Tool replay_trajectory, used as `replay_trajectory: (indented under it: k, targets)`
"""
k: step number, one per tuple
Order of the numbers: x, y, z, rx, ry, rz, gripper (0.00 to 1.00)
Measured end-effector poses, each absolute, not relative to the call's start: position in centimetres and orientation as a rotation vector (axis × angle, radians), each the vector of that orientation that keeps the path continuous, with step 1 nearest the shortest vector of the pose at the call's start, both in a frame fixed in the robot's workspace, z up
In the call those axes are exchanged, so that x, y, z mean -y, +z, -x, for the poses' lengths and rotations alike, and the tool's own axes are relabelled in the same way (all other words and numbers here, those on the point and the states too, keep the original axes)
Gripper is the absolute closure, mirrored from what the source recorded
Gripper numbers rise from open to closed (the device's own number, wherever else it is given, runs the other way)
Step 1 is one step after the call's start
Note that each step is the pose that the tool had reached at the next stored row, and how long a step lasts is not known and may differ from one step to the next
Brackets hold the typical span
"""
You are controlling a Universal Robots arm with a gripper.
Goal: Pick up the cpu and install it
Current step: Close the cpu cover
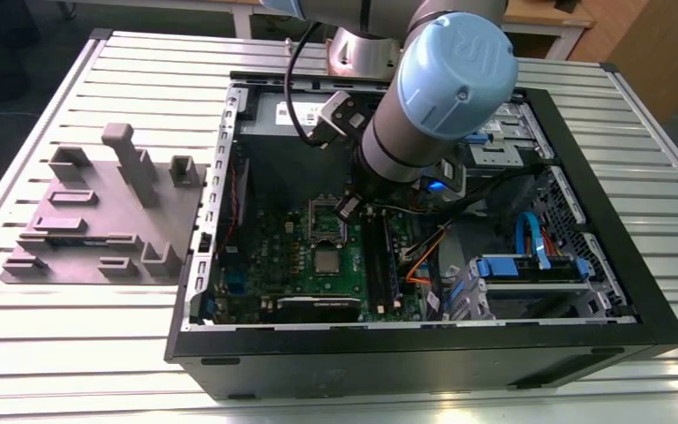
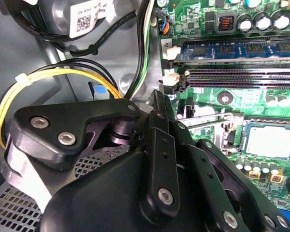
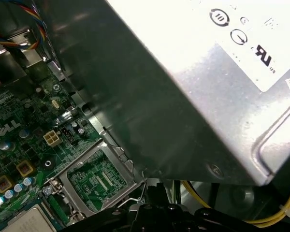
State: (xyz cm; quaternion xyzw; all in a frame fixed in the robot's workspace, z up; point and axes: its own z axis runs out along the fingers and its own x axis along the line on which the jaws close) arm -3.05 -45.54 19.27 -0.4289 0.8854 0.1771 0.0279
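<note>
The cpu is a small silvery square lying flat on the green motherboard inside the open computer case. It also appears in both wrist views. Beside it, the silver socket frame stands swung open, showing the board through its window. My gripper hangs inside the case just above that frame, a short way from the cpu and not touching it. Its black linkage takes up the foreground of the second wrist view. Nothing is seen held in it.
A grey-mauve plastic block with upright posts sits on the slatted table at the exterior view's left. Inside the case are the silver power supply, memory slots, yellow cables, orange and blue cables and blue-tabbed drive bays.
</note>
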Motion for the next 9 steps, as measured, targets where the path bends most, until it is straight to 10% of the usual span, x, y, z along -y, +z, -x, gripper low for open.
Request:
replay_trajectory:
  k: [9]
  targets:
    - [45.53,19.34,3.24,-2.735,0.544,1.324,0.90]
